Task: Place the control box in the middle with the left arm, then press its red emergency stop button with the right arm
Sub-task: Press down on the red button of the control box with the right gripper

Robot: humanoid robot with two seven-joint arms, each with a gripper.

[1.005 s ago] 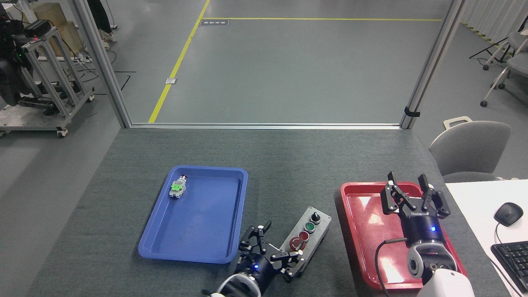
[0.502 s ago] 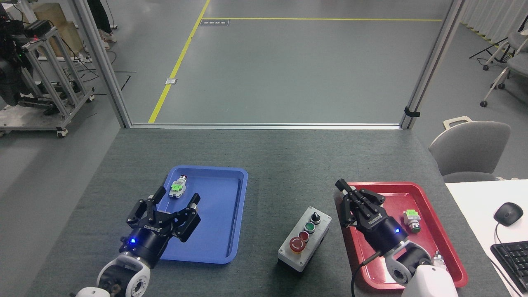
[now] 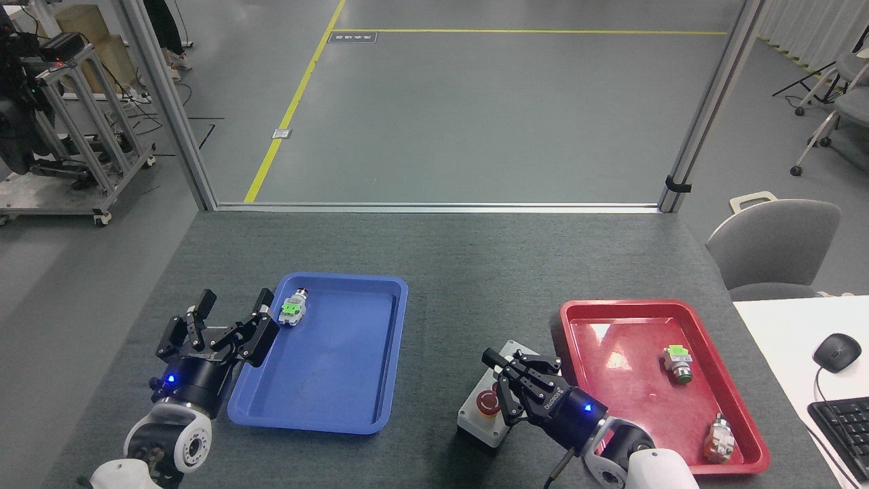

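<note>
Swung my right gripper [image 3: 501, 380] off the red tray [image 3: 614, 309], fingers together, right over the control box [image 3: 475, 415] on the middle [image 3: 468, 299], above its red emergency stop button [image 3: 487, 402]. Left gripper [image 3: 234, 307] spread, empty, beside the blue tray [image 3: 326, 418].

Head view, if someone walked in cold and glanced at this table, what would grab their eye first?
Probably the right gripper, reaching over the grey control box on the bare felt between the trays, its fingers right by the red emergency stop button. Next, the bright trays: a blue tray on the left, a red tray on the right. The left gripper hovers open at the blue tray's left edge.
</note>
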